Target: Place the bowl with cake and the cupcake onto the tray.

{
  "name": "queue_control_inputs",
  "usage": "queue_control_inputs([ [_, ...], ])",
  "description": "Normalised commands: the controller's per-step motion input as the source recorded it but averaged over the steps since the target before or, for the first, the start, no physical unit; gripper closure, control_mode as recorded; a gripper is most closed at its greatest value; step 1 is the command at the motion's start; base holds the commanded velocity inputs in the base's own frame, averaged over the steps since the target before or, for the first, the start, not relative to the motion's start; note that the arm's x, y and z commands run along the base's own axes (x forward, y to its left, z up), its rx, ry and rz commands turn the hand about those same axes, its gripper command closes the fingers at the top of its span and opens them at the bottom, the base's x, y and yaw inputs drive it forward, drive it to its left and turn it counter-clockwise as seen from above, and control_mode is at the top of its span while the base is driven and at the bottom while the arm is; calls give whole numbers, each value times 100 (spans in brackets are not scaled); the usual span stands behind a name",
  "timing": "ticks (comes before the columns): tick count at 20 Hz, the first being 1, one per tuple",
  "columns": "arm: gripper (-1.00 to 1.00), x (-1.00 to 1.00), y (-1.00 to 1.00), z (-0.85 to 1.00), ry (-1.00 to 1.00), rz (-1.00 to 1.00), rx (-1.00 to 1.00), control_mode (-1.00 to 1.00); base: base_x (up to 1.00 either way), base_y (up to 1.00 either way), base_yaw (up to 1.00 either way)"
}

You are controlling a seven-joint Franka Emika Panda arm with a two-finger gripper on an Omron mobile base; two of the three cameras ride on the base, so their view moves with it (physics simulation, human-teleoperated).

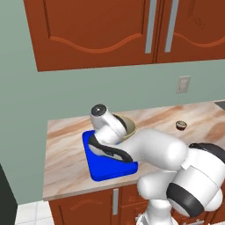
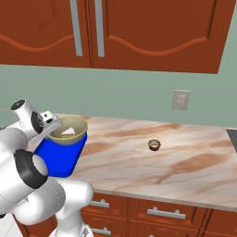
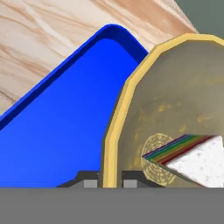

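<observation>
You've got the blue tray (image 1: 102, 169) lying near the left end of the marble counter (image 1: 66, 145), close to the front edge, and your arm reaches over it from the lower right of the left base view. Look at the hand view: the two dark fingertips (image 3: 90, 180) sit on either side of the bowl's pale rim, one outside the wall and one inside, so the gripper (image 3: 109, 181) is pinched tight on the bowl (image 3: 175, 109) at its edge. The tray's rounded corner and raised rim (image 3: 109, 30) run behind the bowl there, with bare blue floor stretching off to the left.

Moving along, the right base view shows the bowl (image 2: 68, 130) carried over the far part of the tray (image 2: 58, 157), its open mouth up and leaning a little toward the camera, the gripper (image 2: 50, 130) clamped at its left rim. You cannot tell from these frames whether the base of the bowl touches the tray or hangs just above it. Inside, the cake (image 3: 192, 159) rests against the bottom, white top facing up, rainbow layers along its cut side; in the right base view it is just a pale patch (image 2: 68, 133) in the hollow.

Further right, well apart from the tray, the cupcake (image 2: 154, 145) stands alone on the open counter. The left base view has it (image 1: 181, 125) toward the back right. Above it on the green wall sits a wall outlet (image 2: 181, 99), and the red-brown cabinets (image 2: 139, 32) hang across the top.
</observation>
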Motion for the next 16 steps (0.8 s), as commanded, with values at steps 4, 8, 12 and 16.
queue_control_inputs([
  [4,100,28,27,-14,2,9,1,-100,0,0,0],
  [8,100,16,29,-5,0,10,0,-100,0,0,0],
  [12,100,6,31,-2,5,8,0,-100,0,0,0],
  [16,100,1,26,-8,23,1,0,-100,0,0,0],
])
